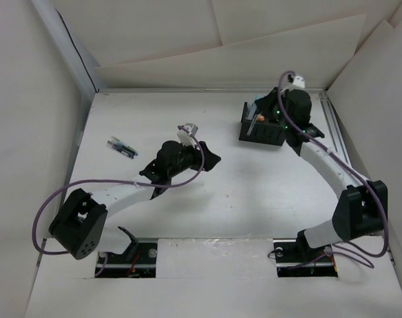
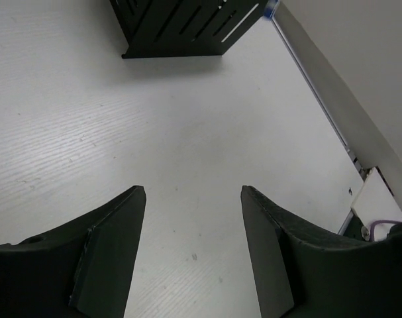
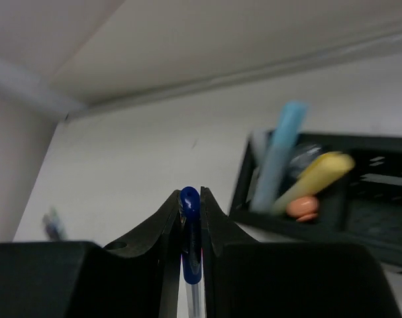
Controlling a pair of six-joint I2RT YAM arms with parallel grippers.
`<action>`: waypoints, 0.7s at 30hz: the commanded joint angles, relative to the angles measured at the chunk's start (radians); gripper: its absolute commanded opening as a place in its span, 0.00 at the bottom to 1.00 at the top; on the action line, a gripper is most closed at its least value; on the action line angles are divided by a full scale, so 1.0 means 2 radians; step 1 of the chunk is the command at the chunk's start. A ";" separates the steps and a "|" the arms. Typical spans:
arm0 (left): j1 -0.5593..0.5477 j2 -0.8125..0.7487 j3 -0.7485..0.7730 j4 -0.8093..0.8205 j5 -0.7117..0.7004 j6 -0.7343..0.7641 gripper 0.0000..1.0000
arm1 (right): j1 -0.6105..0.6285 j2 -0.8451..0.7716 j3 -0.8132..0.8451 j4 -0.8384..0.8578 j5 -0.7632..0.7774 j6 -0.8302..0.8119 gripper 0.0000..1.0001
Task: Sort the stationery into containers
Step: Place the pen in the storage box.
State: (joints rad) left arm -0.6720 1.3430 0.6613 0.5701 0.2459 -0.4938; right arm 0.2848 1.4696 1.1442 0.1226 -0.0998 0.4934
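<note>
The black organizer box stands at the back right of the table. It also shows in the right wrist view with a light blue pen and a yellow-orange marker standing in it, and its slotted side shows in the left wrist view. My right gripper is shut on a blue-capped pen and hovers over the box. My left gripper is open and empty above bare table mid-left. Two dark and blue pens lie at the far left.
White walls and a metal rail border the table at the back and right. Purple cables run along both arms. The arm bases sit at the near edge.
</note>
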 commanded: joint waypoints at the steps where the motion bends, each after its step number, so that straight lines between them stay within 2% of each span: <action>1: 0.001 -0.026 -0.008 0.003 -0.037 0.008 0.56 | -0.038 -0.027 0.036 0.001 0.145 -0.027 0.04; 4: 0.001 -0.031 -0.008 -0.017 -0.075 0.003 0.56 | -0.063 -0.027 0.054 0.001 0.236 -0.031 0.03; 10: 0.001 -0.026 0.015 -0.097 -0.191 -0.027 0.56 | -0.067 0.050 0.087 0.013 0.372 -0.049 0.03; 14: 0.027 -0.032 0.021 -0.130 -0.231 -0.067 0.54 | -0.083 0.093 0.105 0.026 0.379 -0.053 0.03; 17: 0.027 -0.032 0.021 -0.161 -0.301 -0.092 0.54 | -0.083 0.120 0.118 0.031 0.399 -0.063 0.03; 21: 0.027 -0.017 0.043 -0.197 -0.357 -0.123 0.54 | -0.069 0.135 0.123 0.042 0.416 -0.063 0.04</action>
State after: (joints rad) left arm -0.6182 1.3106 0.6773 0.2420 -0.3191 -0.6678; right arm 0.1318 1.7538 1.3243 0.1364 0.6548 0.3874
